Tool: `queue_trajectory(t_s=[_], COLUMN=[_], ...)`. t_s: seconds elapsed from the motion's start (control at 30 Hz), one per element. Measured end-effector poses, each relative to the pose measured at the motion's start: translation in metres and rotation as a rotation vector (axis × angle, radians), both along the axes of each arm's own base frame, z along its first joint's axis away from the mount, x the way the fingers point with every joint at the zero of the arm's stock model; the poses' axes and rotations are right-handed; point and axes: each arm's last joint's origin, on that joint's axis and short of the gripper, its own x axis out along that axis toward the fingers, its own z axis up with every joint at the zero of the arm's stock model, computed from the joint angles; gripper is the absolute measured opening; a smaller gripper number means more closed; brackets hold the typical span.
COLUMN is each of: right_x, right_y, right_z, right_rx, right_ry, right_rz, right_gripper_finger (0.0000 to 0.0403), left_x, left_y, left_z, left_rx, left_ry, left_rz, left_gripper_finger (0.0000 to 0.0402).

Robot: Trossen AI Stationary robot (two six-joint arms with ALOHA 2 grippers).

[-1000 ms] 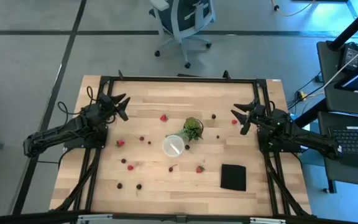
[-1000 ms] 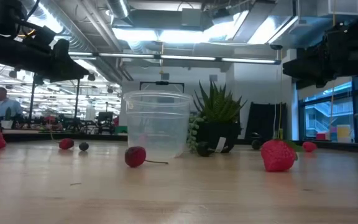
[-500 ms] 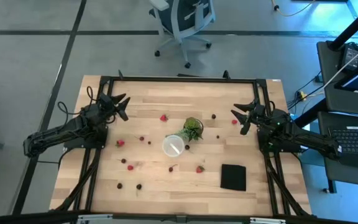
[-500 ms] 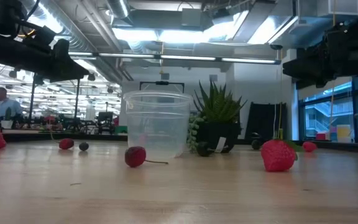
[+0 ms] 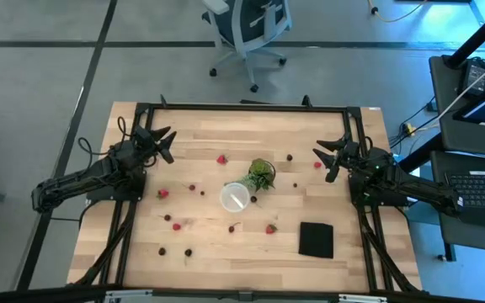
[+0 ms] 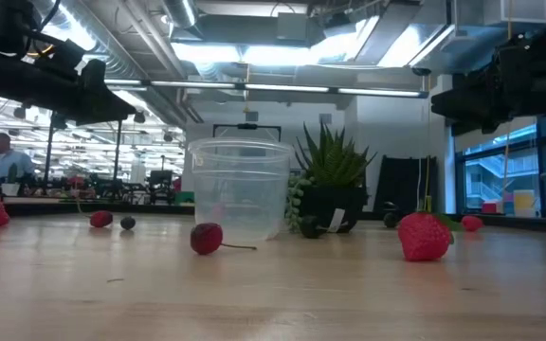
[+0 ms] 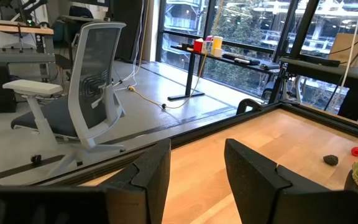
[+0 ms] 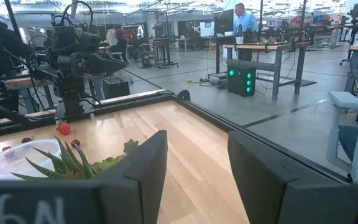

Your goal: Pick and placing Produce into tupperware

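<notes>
- High view: left gripper (image 5: 166, 140) spread apart, empty, raised at table's (image 5: 352, 261) left edge.
- Produce (image 5: 163, 193) scattered around tupperware (image 5: 233, 198) mid-table; green plant (image 5: 262, 174) touching it.
- Black square (image 5: 316, 239) right of centre.
- Right gripper (image 5: 327, 160) spread, empty, right edge.

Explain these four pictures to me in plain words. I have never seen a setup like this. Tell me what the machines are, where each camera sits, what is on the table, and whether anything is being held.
This is a robot with two dark arms at a wooden table. One picture looks straight down from above, one looks level across the table top, and two come from cameras on the arms' wrists.

From above, the left gripper hangs near the table's left edge and the right gripper near its right edge. Both are open and hold nothing.

Near the middle stands an empty clear round container, with a small green plant beside it. Scattered around lie small fruits: red strawberries and dark cherries. A flat black square lies toward the right. None of the fruit is in the container yet.
</notes>
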Motion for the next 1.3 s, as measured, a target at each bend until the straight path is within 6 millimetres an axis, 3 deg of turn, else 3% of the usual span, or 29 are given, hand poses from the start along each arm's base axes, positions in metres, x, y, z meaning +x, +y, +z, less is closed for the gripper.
queue_trajectory(t_s=[0.43, 0.93, 1.13, 1.3], right_x=[0.0, 0.0, 0.0, -0.001], right_y=[0.0, 0.0, 0.0, -0.001], right_z=[0.0, 0.0, 0.0, 0.0], right_rx=[0.074, 0.031, 0.026, 0.025], right_ry=[-0.036, -0.015, -0.013, -0.017], right_rz=[0.004, 0.001, -0.016, -0.051], right_gripper_finger=[0.0172, 0.0172, 0.0172, 0.0172], left_x=[0.0, 0.0, 0.006, 0.013], left_y=[0.0, 0.0, -0.006, -0.004], left_z=[0.0, 0.001, 0.01, 0.015], left_rx=[0.0, -0.018, 0.025, 0.018], left_ry=[0.0, -0.03, -0.106, -0.117], left_rz=[0.0, -0.004, -0.289, -0.315], left_gripper_finger=[0.0145, 0.0145, 0.0145, 0.0145])
